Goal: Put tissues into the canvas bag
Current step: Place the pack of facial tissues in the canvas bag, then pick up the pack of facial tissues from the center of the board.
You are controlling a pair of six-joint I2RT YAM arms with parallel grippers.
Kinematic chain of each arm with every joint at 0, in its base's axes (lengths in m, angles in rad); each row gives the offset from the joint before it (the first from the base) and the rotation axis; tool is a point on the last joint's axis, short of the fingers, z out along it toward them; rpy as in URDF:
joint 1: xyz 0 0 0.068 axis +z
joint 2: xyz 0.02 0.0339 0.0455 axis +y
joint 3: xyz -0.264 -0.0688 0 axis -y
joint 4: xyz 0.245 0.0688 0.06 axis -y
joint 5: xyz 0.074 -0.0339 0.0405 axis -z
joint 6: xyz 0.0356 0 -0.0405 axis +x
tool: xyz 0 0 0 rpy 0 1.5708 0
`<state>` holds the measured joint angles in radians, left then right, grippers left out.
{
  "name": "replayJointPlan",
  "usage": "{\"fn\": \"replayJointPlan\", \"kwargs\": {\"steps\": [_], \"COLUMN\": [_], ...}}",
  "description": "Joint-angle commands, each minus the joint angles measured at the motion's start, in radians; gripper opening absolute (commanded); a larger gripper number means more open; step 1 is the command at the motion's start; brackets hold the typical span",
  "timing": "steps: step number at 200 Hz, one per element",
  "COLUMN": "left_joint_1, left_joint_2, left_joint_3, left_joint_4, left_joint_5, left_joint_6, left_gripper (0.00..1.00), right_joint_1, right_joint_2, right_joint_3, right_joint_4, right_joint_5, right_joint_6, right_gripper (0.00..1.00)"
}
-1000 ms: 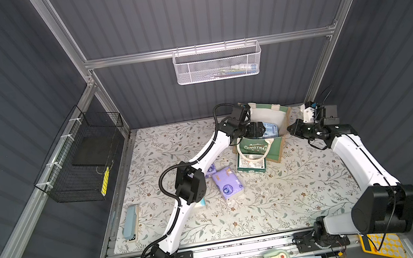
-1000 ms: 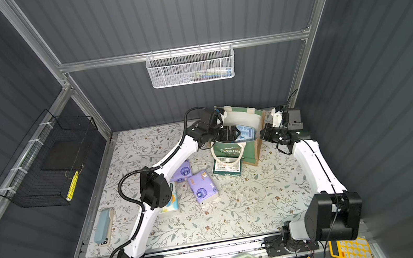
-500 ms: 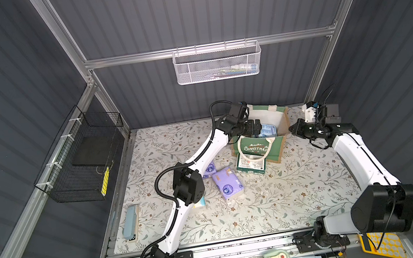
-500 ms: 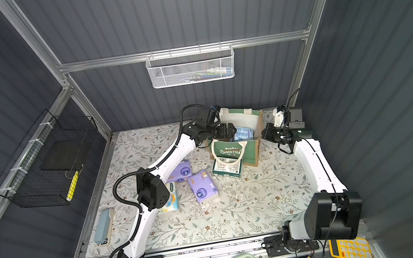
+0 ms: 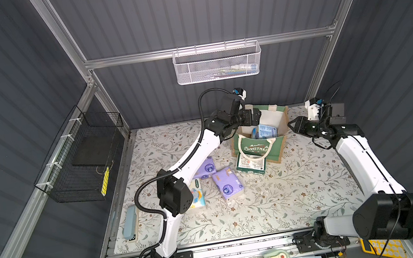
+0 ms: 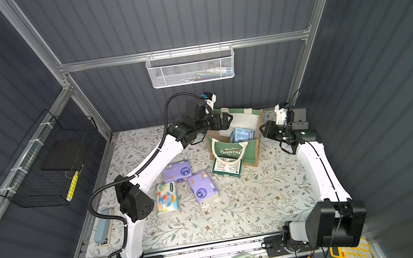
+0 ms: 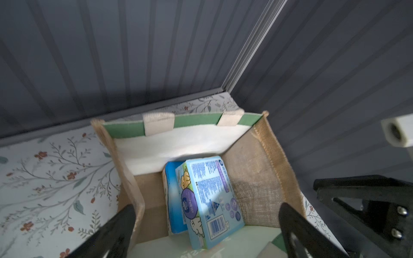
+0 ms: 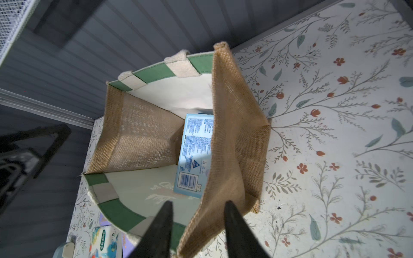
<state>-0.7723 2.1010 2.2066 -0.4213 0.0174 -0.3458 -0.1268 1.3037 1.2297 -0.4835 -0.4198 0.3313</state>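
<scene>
Past bare front tabletop [image 5: 279, 207] lie a cartoon pack [image 6: 166, 199] and two purple packs [image 5: 228, 182], then a green-and-white pack [image 5: 250, 166] touching the canvas bag [image 5: 277, 150] front, two light blue packs [image 5: 264, 131] inside, left hand [image 5: 256, 117] spread wide over one burlap edge, right hand [image 8: 198, 202] apart astride the other.

White arms [image 5: 360, 157], black joints [image 5: 173, 194], ribbed cables [image 5: 142, 196]

Left gripper [image 7: 206, 206] jaws wide apart; right gripper [image 8: 198, 202] jaws parted; both arms stretched forward.
</scene>
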Motion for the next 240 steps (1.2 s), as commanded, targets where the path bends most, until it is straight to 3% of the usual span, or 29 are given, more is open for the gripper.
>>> {"fn": "replayJointPlan", "kwargs": {"steps": [1, 47, 126, 195, 240], "left_joint_1": [-0.017, -0.018, -0.018, -0.018, -0.034], "left_joint_2": [-0.076, -0.231, -0.515, -0.657, -0.651], "left_joint_3": [-0.058, -0.254, -0.67, -0.992, -1.143], "left_joint_4": [0.083, 0.122, 0.142, 0.055, 0.05], "left_joint_5": [-0.068, -0.161, -0.294, -0.321, -0.227], "left_joint_6": [0.063, 0.063, -0.047, -0.304, -0.466], "left_gripper": [1.0, 1.0, 1.0, 1.0, 1.0], "right_joint_1": [-0.006, -0.007, 0.053, 0.379, 0.573], "right_joint_2": [-0.032, -0.123, -0.392, -0.504, -0.407], "right_joint_3": [-0.005, -0.059, -0.366, -0.659, -0.759], "right_joint_4": [0.017, 0.054, 0.288, 0.524, 0.652], "right_joint_5": [0.001, -0.01, -0.053, 0.064, 0.144], "right_joint_6": [-0.003, -0.001, 0.121, 0.239, 0.299], "right_gripper": [0.53, 0.71, 0.8, 0.8, 0.79]}}
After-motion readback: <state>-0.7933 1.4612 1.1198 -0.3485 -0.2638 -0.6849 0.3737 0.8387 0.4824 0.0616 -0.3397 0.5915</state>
